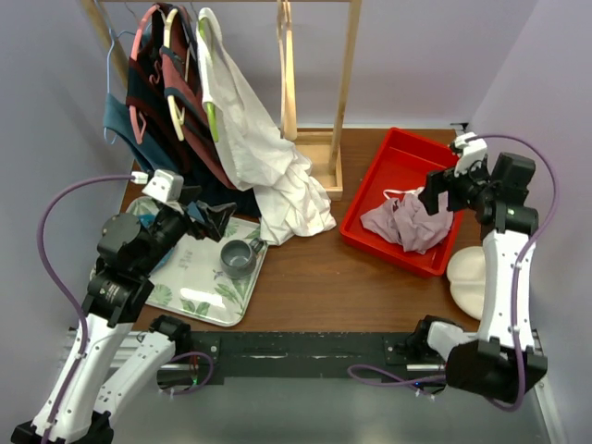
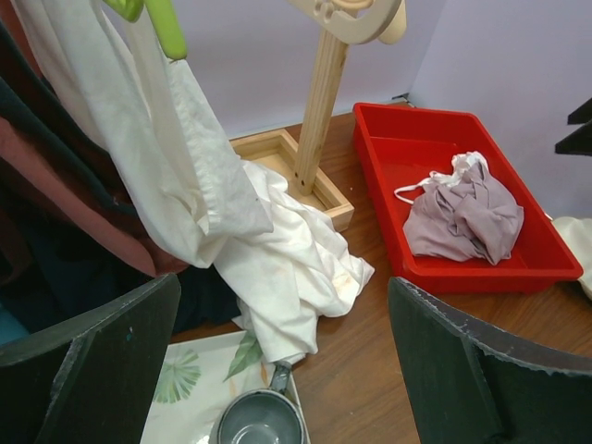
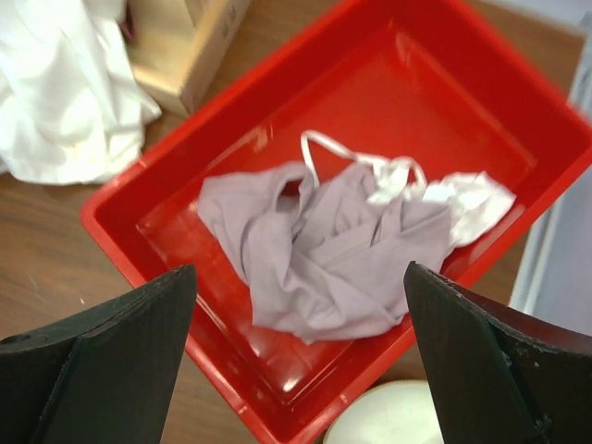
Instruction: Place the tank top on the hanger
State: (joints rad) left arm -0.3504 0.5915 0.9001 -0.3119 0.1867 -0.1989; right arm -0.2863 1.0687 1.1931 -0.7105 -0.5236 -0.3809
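You are looking out between the spread fingers (image 2: 102, 370) of the left gripper (image 2: 284, 305), with nothing held between them. Ahead on the right, the red tray (image 2: 379, 157) sits on the wooden table (image 2: 388, 370) with the mauve tank top (image 2: 467, 217) crumpled inside it, and a small white garment (image 2: 467, 165) touches its far side. Left of the tray, a white shirt (image 2: 185, 185) hangs from a green hanger (image 2: 162, 23) and pools on the table beside the rack's wooden base (image 2: 277, 153). The lower end of the wooden hanger (image 2: 356, 14) shows at the top edge. Below, you see a grey cup (image 2: 259, 421) on a leaf-print tray (image 2: 190, 379).
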